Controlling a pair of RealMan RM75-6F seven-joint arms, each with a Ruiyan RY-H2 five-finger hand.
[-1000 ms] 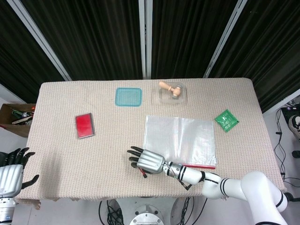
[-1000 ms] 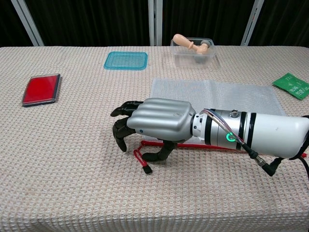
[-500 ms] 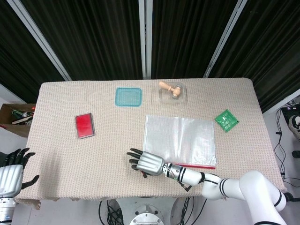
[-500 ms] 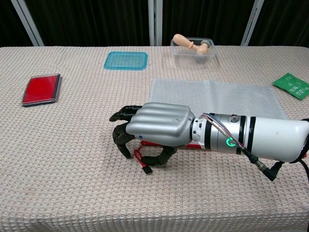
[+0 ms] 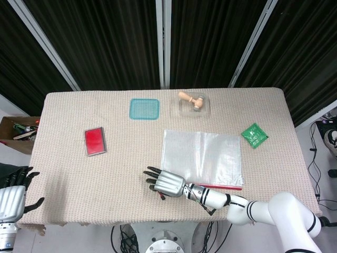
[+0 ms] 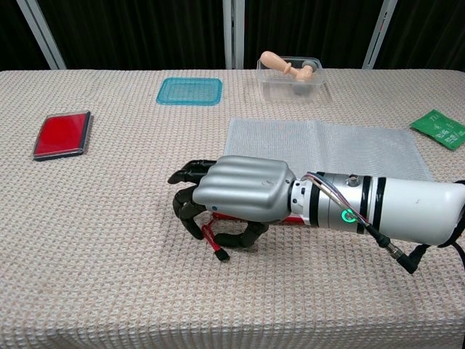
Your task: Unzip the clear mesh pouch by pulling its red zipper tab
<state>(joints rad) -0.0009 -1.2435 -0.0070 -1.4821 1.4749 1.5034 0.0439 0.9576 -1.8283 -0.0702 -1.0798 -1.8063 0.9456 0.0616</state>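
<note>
The clear mesh pouch is laid flat right of centre; the right hand is curled over its near-left corner, the red zipper tab pinched beneath; the left hand is held spread, empty, off the table's near-left corner

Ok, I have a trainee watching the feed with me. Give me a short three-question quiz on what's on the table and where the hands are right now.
1. True or false: the right hand is at the pouch's near left corner, fingers curled around the red zipper tab.
2. Which item lies nearest the table's right edge: A the teal lid, B the green packet, C the red case?
3. Where is the left hand?

Key
1. True.
2. B.
3. Off the table's near left corner, holding nothing, fingers apart.
</note>
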